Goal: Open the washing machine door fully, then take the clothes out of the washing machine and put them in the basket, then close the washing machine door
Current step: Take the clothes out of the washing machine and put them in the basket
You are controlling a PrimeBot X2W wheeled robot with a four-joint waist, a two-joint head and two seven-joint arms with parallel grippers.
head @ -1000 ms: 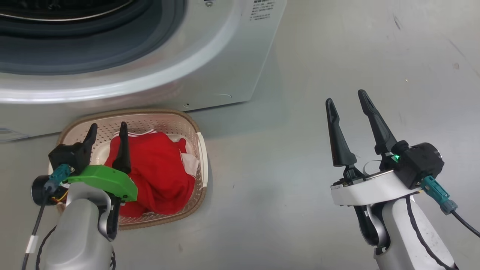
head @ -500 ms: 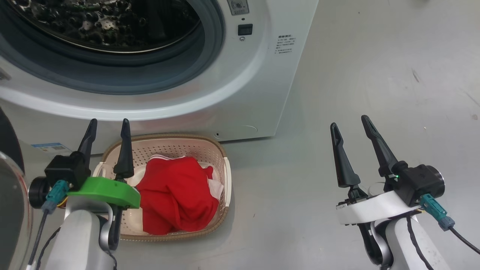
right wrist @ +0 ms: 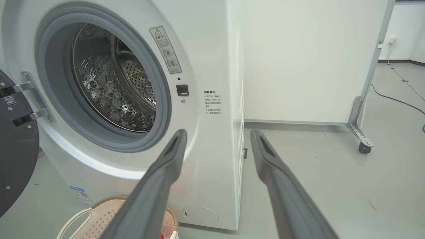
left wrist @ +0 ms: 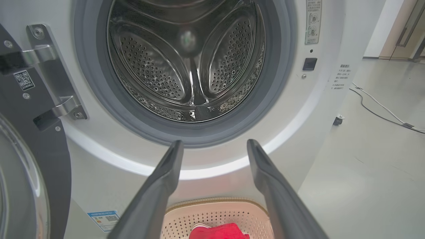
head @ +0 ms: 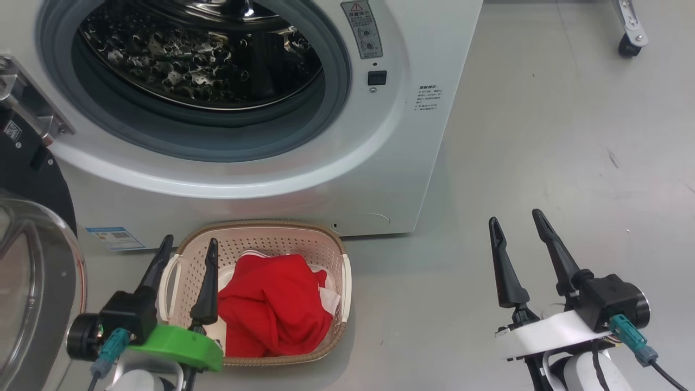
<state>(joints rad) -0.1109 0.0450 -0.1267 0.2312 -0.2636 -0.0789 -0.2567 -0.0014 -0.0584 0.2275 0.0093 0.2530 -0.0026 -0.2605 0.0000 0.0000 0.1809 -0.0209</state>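
**Two pincers open, the clothes in the basket**

Both pincers have their fingers spread, with nothing held between them. The left pincer (head: 189, 240) hovers over the near left part of the basket (head: 260, 224), its fingers pointing toward the washing machine (head: 423, 179). In the left wrist view those fingers frame the lower lip of the round opening. The right pincer (head: 515, 216) hangs well to the right over bare grey floor (head: 543, 163), apart from both machine and basket.

The basket sits on the floor just in front of the washing machine, below the opening. The clothes (head: 271, 315), a red heap with white showing at its right edge, lie inside the basket.

The washing machine door (head: 32, 271) stands open at the machine's left on its metal hinge, with its black rim and clear glass bowl at the head view's left edge. The steel drum (head: 201, 60) shows its perforated wall and paddles inside the grey gasket (head: 228, 141). A small blue label (head: 115, 238) sits low on the machine's front, between the door and the basket.
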